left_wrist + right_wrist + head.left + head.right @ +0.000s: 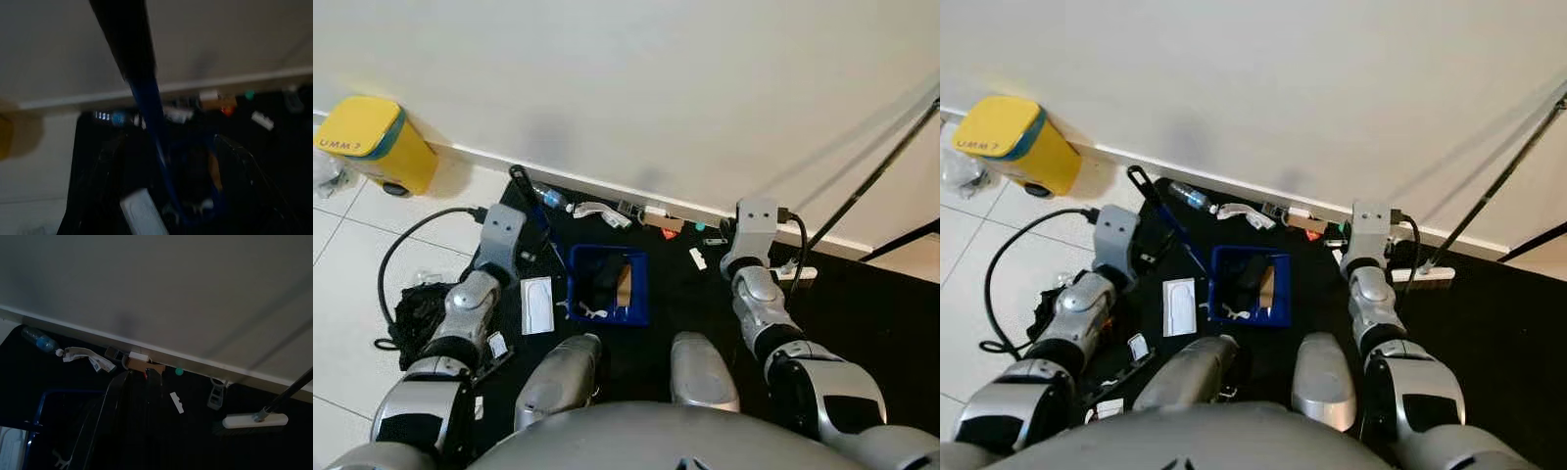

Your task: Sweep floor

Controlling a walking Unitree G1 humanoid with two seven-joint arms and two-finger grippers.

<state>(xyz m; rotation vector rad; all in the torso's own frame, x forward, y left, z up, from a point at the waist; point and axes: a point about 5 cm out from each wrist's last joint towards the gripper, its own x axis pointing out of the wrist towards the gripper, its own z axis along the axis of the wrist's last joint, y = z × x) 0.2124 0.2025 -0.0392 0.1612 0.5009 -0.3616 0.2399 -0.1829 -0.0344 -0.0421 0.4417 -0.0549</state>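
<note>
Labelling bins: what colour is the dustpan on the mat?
Blue dustpan, clearest in the left eye view.

Litter is crowding the black mat's wall edge: a plastic bottle, crumpled wrappers, a cardboard scrap and a white tag. The blue dustpan is sitting mid-mat with a white paper beside it. Toward the mat's right edge, past the broom head, bare mat is lying open.

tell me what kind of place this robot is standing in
Probably a room in a home, by a plain wall, set up for a sweeping job. A black mat over pale floor tiles is strewn with litter, a blue dustpan sits among it, and a broom leans at the baseboard.
</note>
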